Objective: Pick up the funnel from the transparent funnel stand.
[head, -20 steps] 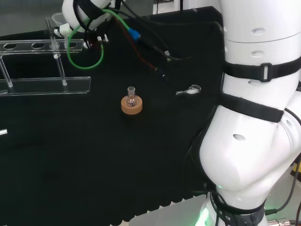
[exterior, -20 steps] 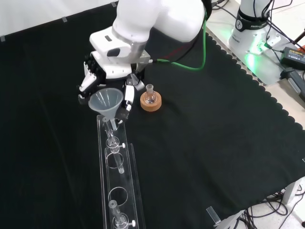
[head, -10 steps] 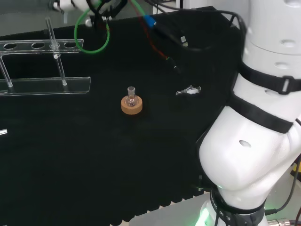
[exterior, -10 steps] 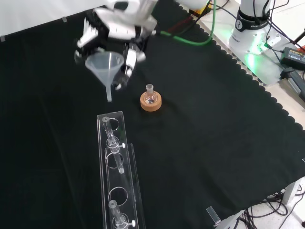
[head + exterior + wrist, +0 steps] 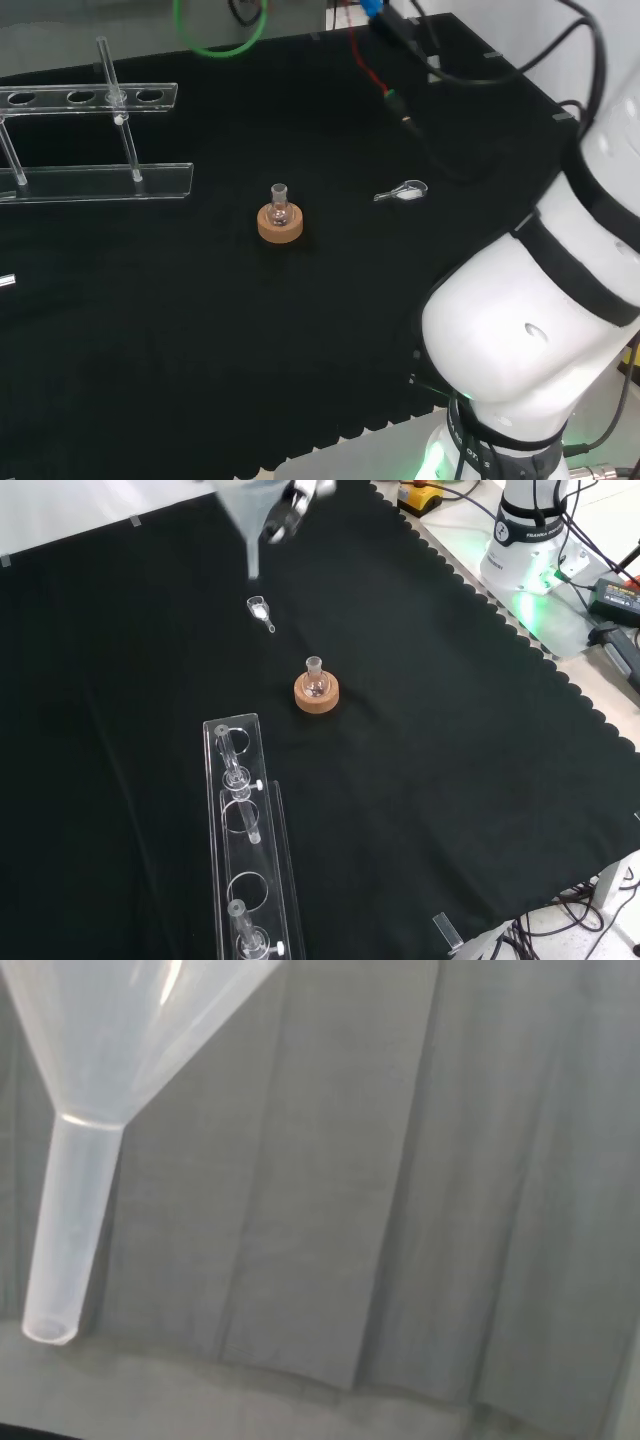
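Clear plastic, the funnel [image 5: 250, 525] hangs high at the top edge of the front view, its stem pointing down over the black cloth [image 5: 420, 770], well above and well apart from the stand [image 5: 245, 850]. In the wrist view its cone and stem [image 5: 70, 1220] show close up against a grey backdrop, free of anything else. A finger of the hand [image 5: 290, 505] shows beside the cone in the front view; the fingers pinch the funnel.

Judging by how things lie, the pick-up step looks all but done: the funnel is out of the stand and in the air. What remains calls only for holding it steady and upright, with the stem kept clear of the ware below.

Counted in the front view: one funnel; one stand, long and transparent, with three round holes plainly open and a few thin posts; one small flask [image 5: 315, 680] on one cork ring [image 5: 316, 695] near the stand's far end; one small glass piece [image 5: 260, 610] lying on the surface beyond the flask.
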Controlling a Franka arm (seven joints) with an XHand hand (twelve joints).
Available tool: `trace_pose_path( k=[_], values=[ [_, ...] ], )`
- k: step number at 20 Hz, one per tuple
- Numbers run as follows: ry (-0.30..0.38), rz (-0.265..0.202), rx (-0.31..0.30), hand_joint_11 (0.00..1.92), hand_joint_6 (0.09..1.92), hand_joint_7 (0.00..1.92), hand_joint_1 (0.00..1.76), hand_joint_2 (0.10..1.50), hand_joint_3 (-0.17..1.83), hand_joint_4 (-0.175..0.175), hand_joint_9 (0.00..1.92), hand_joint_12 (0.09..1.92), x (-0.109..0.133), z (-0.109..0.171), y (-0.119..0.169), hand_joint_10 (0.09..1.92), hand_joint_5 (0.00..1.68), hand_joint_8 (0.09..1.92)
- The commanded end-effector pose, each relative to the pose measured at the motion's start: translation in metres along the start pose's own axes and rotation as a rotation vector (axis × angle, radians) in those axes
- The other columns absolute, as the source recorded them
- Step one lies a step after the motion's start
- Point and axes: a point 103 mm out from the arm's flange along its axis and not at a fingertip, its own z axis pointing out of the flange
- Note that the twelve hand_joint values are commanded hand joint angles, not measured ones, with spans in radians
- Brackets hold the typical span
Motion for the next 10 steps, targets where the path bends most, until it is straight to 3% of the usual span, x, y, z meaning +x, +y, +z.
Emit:
trace_pose_path(
  k=[1, 6, 10],
  values=[
    [0.043, -0.118, 0.07, 1.92, 0.93, 1.63, 1.2, 0.48, 1.02, -0.175, 1.92, 0.82, -0.065, -0.038, -0.083, 0.97, 1.24, 1.16],
    [0.102, -0.128, 0.057, 1.92, 0.93, 1.63, 1.2, 0.48, 1.03, -0.175, 1.92, 0.82, -0.063, -0.04, -0.101, 0.97, 1.24, 1.16],
    [0.091, -0.102, 0.049, 1.92, 0.93, 1.63, 1.2, 0.48, 1.03, -0.175, 1.92, 0.83, -0.052, -0.044, -0.106, 0.96, 1.24, 1.16]
  ],
)
